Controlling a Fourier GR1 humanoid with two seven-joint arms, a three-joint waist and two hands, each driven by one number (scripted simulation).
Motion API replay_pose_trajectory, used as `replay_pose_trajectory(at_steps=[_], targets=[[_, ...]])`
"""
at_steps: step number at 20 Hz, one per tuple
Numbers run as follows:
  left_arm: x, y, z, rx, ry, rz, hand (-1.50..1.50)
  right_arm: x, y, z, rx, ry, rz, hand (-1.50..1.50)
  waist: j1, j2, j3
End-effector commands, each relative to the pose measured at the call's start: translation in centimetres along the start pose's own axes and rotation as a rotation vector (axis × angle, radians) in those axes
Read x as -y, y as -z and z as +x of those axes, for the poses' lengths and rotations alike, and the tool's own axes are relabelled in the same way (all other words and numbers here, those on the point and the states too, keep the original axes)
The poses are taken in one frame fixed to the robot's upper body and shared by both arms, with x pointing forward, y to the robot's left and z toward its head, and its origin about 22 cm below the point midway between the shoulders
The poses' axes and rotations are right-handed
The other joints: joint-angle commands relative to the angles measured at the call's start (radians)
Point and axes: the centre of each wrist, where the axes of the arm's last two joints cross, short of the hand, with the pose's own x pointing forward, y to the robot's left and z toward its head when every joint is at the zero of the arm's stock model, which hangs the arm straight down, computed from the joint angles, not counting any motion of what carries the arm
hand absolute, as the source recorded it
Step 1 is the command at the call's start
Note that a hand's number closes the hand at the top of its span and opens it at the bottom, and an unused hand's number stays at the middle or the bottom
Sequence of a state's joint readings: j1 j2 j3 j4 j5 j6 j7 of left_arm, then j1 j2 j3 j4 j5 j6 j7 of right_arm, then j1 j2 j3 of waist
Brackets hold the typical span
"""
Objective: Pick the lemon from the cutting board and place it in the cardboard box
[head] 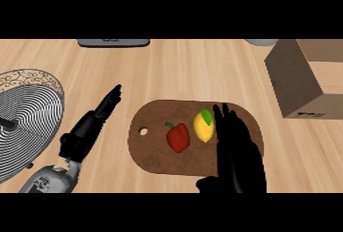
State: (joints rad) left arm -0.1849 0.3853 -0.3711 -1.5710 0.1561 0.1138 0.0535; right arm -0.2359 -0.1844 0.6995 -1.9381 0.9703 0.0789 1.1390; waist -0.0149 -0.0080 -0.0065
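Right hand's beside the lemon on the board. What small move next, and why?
Probably ease the right hand slightly left and curl its fingers round the lemon: they are straight, lying along the lemon's right side, holding nothing. The red pepper sits close on its left, so keep it small.

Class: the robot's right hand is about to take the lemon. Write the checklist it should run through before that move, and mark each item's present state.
1. Lemon lies on the cutting board: ok.
2. Right hand is beside the lemon with its fingers straight, ready to close: ok.
3. Fingers already touch the lemon: cannot tell.
4. Red pepper is apart from the lemon, so it won't be dragged along: ok, though they lie close.
5. Left hand is off the board, out of the way: ok.
6. Cardboard box is open at the top: cannot tell.
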Motion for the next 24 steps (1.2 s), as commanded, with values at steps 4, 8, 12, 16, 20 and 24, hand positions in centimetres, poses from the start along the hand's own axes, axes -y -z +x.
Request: replay_pose_trajectory(at_steps=[4, 8, 12, 16, 20, 24], targets=[[1.4, 1.0, -0.9, 0.004, -0.007, -0.006, 0.0, 1.4, 0.3, 5.2, -0.174, -0.015, 0.015, -1.5, 0.015, 0.008, 0.005], [-0.6, 1.7, 1.4, 0.023, -0.006, -0.011, 0.0, -1.2, 2.6, 4.6, -0.211, -0.057, 0.035, -1.5, 0.02, 0.009, 0.006], [1.4, 1.3, 0.7, 0.032, 0.0, -0.015, 0.0, -1.9, 4.6, 3.9, -0.266, -0.055, 0.065, -1.5, 0.022, 0.009, 0.006], [0.6, 1.5, 0.2, 0.006, -0.004, -0.023, 0.0, -3.3, 4.7, 3.8, -0.266, -0.059, 0.067, -1.5, 0.021, 0.009, 0.006], [0.6, 2.0, -0.3, 0.007, -0.017, -0.027, 0.0, -2.7, 4.2, 4.3, -0.243, -0.067, 0.043, -1.5, 0.017, 0.008, 0.006], [0.2, 1.0, 0.3, -0.001, -0.006, 0.002, 0.0, -2.6, 4.9, 2.9, -0.238, -0.078, 0.043, -1.5, 0.016, 0.006, 0.006]])
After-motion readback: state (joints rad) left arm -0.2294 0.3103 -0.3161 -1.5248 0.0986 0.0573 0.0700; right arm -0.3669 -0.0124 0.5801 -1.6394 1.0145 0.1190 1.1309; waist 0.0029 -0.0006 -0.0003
